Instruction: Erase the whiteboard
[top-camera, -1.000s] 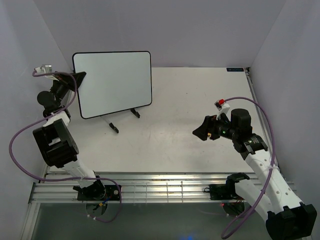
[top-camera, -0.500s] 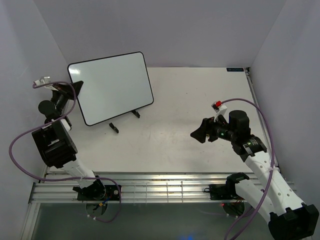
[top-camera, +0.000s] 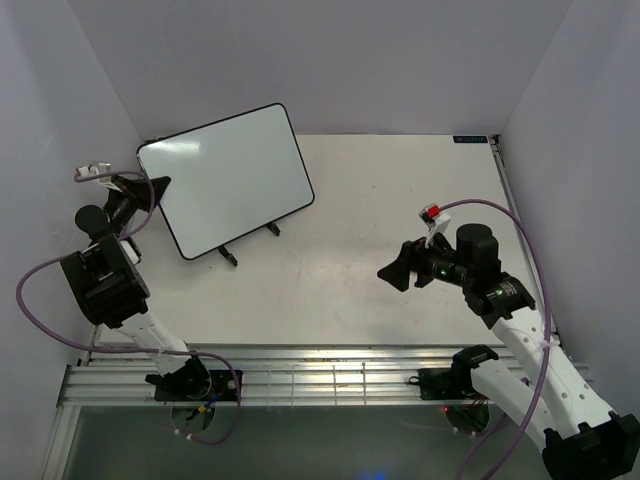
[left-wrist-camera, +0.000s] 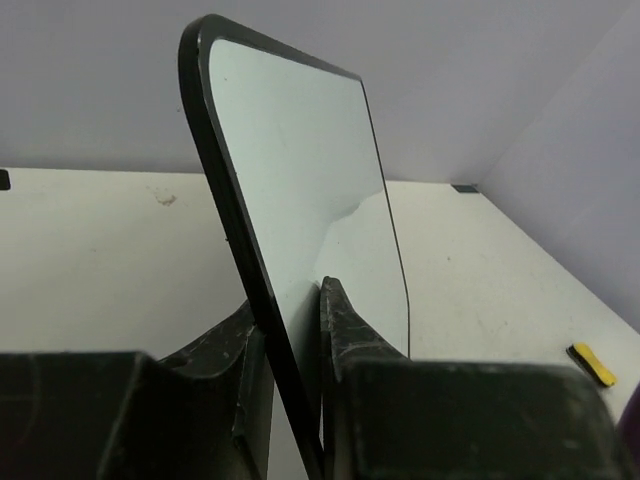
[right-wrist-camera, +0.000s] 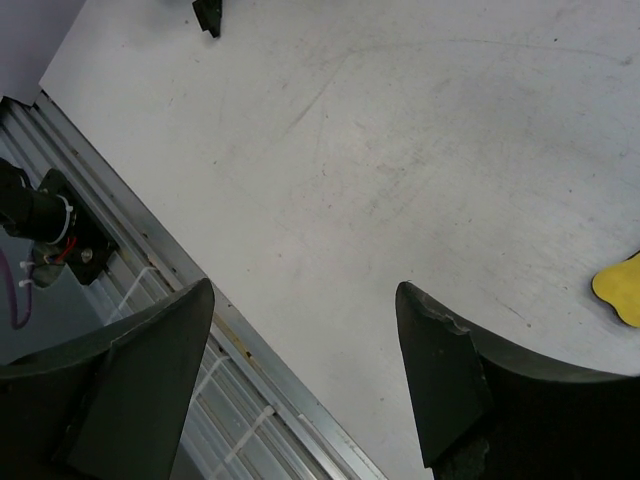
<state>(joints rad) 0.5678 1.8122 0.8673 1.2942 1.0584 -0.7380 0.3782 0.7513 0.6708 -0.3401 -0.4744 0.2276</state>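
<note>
Left wrist: left end effector (left-wrist-camera: 289, 295) pinches whiteboard (left-wrist-camera: 300, 170) edge. Right end effector (right-wrist-camera: 305, 288) spread, empty, above table (right-wrist-camera: 400, 150) right of whiteboard.

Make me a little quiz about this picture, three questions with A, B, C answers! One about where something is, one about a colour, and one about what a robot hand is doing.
1. Where on the table does the whiteboard stand?
A) at the far left
B) at the near right
C) in the very middle

2. What colour is the whiteboard's frame?
A) red
B) black
C) green

3. How is the right gripper?
A) shut on a pen
B) shut on the whiteboard
C) open and empty

Answers:
1 A: the top view shows it at the back left of the table.
2 B: a thin black rim runs round the white face.
3 C: its fingers stand wide apart with only bare table between them.
</note>
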